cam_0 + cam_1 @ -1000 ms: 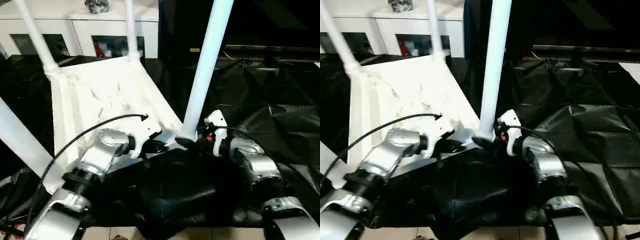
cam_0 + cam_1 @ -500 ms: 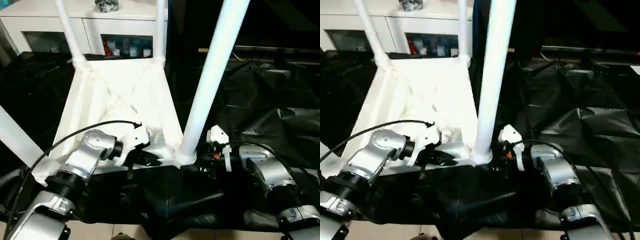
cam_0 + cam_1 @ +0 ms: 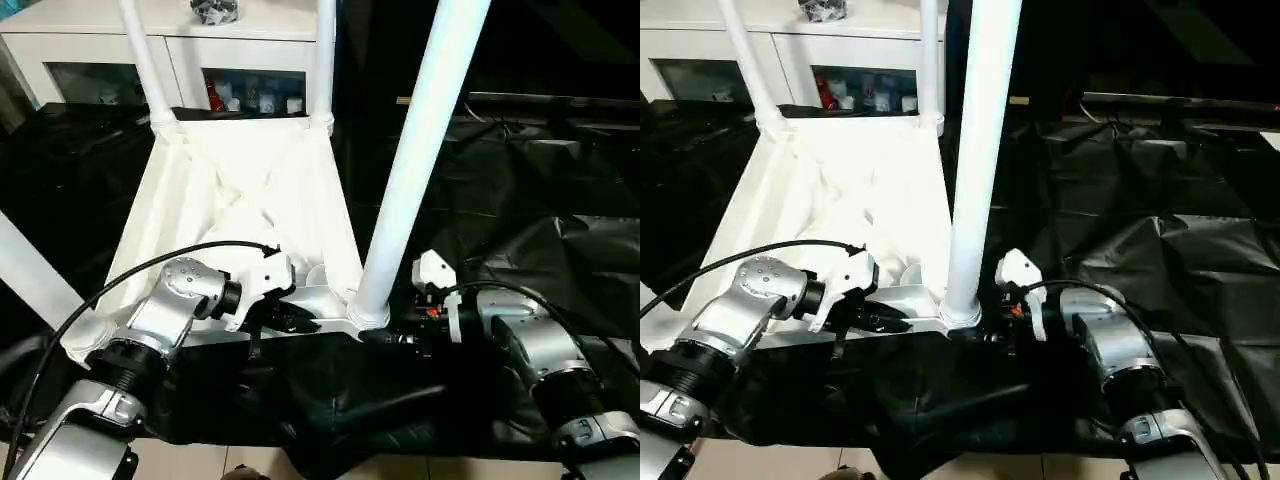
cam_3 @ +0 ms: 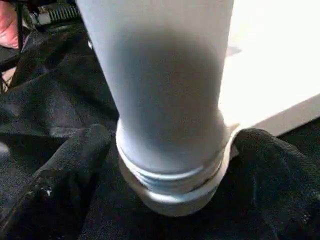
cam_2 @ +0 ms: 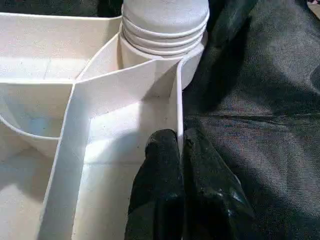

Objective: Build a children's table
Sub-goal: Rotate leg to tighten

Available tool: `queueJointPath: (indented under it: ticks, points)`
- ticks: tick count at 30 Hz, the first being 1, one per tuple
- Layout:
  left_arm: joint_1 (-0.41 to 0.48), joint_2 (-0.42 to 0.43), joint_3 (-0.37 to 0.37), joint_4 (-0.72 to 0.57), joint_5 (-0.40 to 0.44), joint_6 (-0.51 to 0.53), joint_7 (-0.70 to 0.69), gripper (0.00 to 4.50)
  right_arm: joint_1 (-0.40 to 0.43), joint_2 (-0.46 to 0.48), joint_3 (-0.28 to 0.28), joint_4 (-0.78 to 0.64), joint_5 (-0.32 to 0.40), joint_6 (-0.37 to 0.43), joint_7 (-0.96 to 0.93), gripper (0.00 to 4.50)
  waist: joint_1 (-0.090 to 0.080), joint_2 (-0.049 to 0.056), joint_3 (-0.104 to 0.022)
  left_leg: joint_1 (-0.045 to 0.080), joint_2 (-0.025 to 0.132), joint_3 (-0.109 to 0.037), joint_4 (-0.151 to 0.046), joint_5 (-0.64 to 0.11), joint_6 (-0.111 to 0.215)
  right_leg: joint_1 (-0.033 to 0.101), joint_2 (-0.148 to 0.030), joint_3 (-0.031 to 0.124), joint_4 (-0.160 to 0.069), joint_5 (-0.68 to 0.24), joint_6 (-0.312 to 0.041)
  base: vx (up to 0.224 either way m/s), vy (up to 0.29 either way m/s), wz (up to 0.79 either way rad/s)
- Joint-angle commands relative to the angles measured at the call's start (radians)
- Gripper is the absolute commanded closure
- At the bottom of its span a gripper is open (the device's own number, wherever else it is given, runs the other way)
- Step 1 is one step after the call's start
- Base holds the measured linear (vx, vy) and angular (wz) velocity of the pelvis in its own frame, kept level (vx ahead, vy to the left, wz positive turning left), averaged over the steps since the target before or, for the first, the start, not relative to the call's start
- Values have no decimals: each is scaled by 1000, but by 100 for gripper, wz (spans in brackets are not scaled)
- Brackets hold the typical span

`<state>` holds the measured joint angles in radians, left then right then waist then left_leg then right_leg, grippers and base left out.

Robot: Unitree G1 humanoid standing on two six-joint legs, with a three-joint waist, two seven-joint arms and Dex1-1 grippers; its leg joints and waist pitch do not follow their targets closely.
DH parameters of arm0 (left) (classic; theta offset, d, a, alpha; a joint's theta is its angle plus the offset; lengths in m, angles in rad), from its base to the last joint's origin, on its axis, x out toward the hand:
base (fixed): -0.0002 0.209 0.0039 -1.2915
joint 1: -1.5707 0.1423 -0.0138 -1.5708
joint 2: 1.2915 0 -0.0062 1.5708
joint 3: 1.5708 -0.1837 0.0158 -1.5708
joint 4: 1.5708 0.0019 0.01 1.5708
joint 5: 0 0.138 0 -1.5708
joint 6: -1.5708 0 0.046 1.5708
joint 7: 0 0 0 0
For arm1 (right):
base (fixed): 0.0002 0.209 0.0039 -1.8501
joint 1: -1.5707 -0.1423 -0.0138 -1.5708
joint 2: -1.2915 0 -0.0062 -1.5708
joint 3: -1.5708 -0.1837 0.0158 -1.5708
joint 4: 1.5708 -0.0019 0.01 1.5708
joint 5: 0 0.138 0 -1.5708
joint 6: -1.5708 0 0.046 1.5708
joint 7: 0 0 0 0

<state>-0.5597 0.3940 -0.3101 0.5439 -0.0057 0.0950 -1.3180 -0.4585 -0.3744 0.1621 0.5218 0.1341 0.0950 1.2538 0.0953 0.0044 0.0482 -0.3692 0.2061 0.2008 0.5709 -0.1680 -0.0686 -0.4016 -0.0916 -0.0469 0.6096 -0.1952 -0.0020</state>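
Note:
The children's table lies upside down on a black sheet, its white ribbed underside (image 3: pixel 240 200) facing up. Legs stand in its corner sockets: two at the far corners (image 3: pixel 145 60) (image 3: pixel 323 60), one at the near left (image 3: pixel 30 280), one at the near right (image 3: pixel 420 170). My left gripper (image 5: pixel 181 150) is shut on the thin rim wall of the top's near edge, close to the near right socket (image 5: pixel 165 45). My right gripper (image 4: pixel 172 165) is open, one finger (image 4: pixel 75 170) on each side of the near right leg's ringed base (image 4: pixel 170 125).
The crinkled black sheet (image 3: pixel 540 200) covers the ground around the table. A white cabinet with glass doors (image 3: pixel 240 50) stands behind the far edge. A black cable (image 3: pixel 150 270) loops over my left forearm.
The table has swung round and now sits square to the head view. The left gripper keeps its hold on the rim. The right gripper stays at the leg's base.

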Motion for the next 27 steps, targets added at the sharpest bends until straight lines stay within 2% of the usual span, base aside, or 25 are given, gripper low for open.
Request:
queueJointPath:
  ticks: [1, 8, 11, 12, 13, 16, 23, 27]
  points:
    - [0, -33, -24, 12, -17, -17, -22, 450, 6, 7, -4, -45, 27, -20, 18, 5, 0, -14, -60, 12, 26, -9, -58, -209, 55, 43, -44, 32, -71, -186, -212, 0, 0, 0]
    - [2, -36, -23, 15, -14, -22, -13, 450, -10, 26, -7, -2, 9, -55, -27, 5, 6, -16, -62, 12, 26, -9, -56, -194, 51, 41, -45, 33, -67, -177, -214, 0, 0, 0]
    - [2, -37, -22, 18, -13, -24, -11, 450, -16, 34, 11, 29, -20, -72, -51, 5, 6, -15, -63, 12, 25, -8, -55, -190, 51, 41, -45, 33, -67, -169, -217, 0, 0, 0]
    - [1, -37, -21, 19, -13, -24, -11, 450, -19, 36, 16, 37, -29, -74, -60, 5, 6, -20, -62, 11, 24, -8, -56, -188, 51, 42, -45, 32, -67, -172, -216, 0, 0, 0]
    - [1, -37, -21, 19, -13, -24, -11, 450, -23, 39, 19, 44, -32, -71, -66, 30, 8, -17, -63, 13, 25, -8, -55, -185, 51, 42, -46, 33, -66, -172, -216, 0, 0, 0]
    - [1, -37, -20, 20, -12, -24, -9, 450, -32, 44, 21, 54, -24, -52, -71, 44, 8, -17, -62, 13, 25, -8, -55, -189, 53, 42, -44, 33, -66, -173, -212, 0, 0, 0]
    - [3, -38, -20, 20, -12, -22, -8, 450, -57, 62, 5, 100, -16, -51, -91, 104, 3, -17, -61, 12, 24, -9, -57, -206, 47, 42, -45, 32, -69, -200, -208, 0, 0, 0]
    - [0, -39, -20, 25, -9, -21, -4, 450, -54, 61, 13, 111, -21, -55, -86, 135, 2, -13, -61, 12, 25, -9, -57, -209, 44, 42, -45, 33, -68, -197, -210, 0, 0, 0]
